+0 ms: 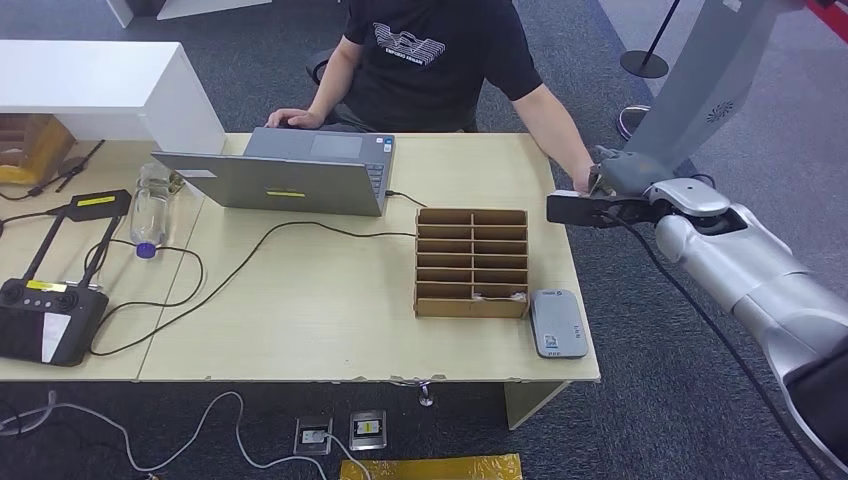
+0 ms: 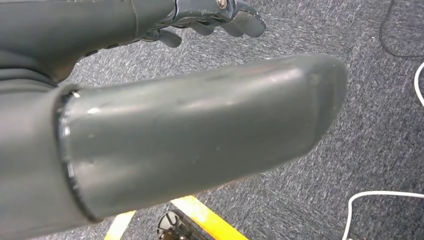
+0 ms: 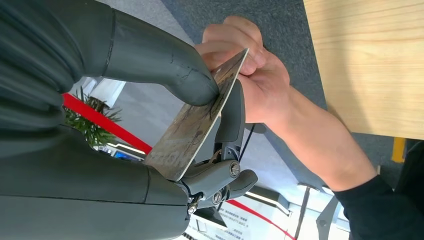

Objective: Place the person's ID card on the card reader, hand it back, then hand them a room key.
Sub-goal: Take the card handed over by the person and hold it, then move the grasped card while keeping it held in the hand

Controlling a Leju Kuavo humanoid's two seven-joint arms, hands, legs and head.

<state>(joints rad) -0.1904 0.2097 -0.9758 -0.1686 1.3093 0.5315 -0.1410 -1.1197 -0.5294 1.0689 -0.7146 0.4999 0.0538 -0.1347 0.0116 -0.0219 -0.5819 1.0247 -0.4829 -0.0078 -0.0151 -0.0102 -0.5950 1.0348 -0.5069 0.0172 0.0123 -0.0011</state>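
My right hand [image 1: 625, 185] is raised past the table's right edge and pinches the ID card [image 3: 200, 125] between thumb [image 3: 170, 65] and fingers. The person's hand [image 3: 250, 65] grips the card's far end, so both hold it. In the head view that hand [image 1: 585, 178] meets mine by the table's far right corner. The grey card reader [image 1: 558, 323] lies at the front right of the table with nothing on it. Beside it stands a cardboard slot rack [image 1: 472, 262] with a white room key [image 1: 497, 297] in its nearest row. My left hand [image 2: 200, 130] hangs over carpet, holding nothing, fingers [image 2: 220, 17] loosely apart.
The person sits behind the table at an open laptop [image 1: 290, 180]. Its cable [image 1: 300, 225] runs across the tabletop. A water bottle [image 1: 150, 205] and a black remote controller [image 1: 45, 315] lie at the left. A grey stand [image 1: 700, 80] rises behind my right arm.
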